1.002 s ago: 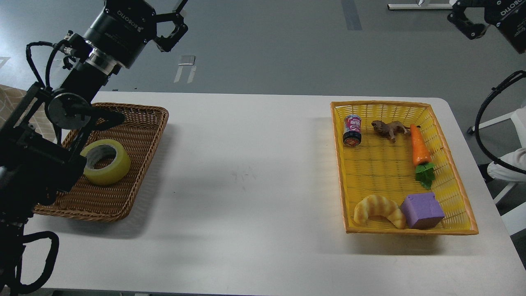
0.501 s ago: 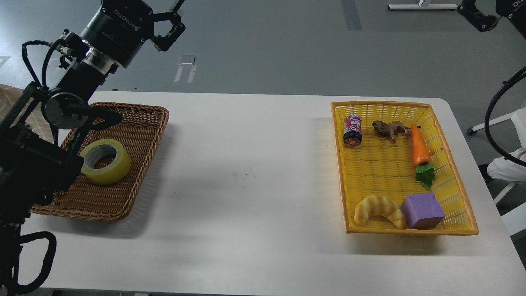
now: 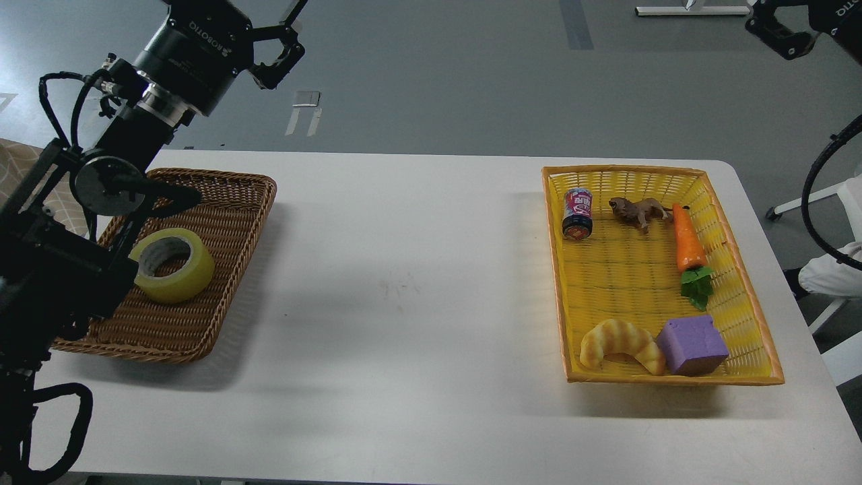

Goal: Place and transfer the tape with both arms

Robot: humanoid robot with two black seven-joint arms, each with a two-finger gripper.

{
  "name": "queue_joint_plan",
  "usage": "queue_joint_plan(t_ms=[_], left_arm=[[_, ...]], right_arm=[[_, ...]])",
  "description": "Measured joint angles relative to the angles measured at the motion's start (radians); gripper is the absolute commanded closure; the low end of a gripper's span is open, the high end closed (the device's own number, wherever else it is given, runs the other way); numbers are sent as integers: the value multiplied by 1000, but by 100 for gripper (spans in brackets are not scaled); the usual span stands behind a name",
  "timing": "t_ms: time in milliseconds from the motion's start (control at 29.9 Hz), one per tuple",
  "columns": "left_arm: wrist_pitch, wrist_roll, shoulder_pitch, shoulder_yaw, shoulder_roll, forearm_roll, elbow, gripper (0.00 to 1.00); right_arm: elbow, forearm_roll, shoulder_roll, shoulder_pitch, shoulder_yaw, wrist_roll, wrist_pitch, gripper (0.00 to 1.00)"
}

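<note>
Tape (image 3: 172,264) sat flat in brown basket (image 3: 222,222), far left of table (image 3: 404,283) | left gripper (image 3: 286,34) raised, fingers spread, empty | right gripper (image 3: 781,30) fingers: cannot tell | transfer looked finished

Your single head view looks forward and down on the bench (image 3: 417,269) from fairly near, baskets at 9 and 3 o'clock.

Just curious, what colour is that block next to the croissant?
Purple; the block lies in the yellow basket, seen best in the head view.
</note>
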Motion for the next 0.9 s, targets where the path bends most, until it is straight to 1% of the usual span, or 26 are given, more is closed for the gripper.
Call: queue_joint_plan(t_ms=[200,334,401,468,568,768,902], left_arm=[[0,-2,2,-5,2,0,0,2],[0,-2,2,-7,8,0,0,2],[0,-2,2,-8,10,0,0,2],[0,-2,2,-8,15,0,-1,2],[0,-2,2,-8,21,0,-2,2],[0,-3,1,-9,31,0,-10,2],[0,-3,-1,-10,32,0,-12,2]], right_arm=[[22,1,-62,127,-153,-13,0,0],[11,-4,-69,231,-261,-14,0,0],[-5,-6,-60,285,-352,-14,0,0],[-27,-7,-35,337,-451,-14,0,0],[-86,-7,30,375,-542,-12,0,0],[-242,-8,163,383,-580,-11,0,0],[-287,-9,212,377,-581,-5,0,0]])
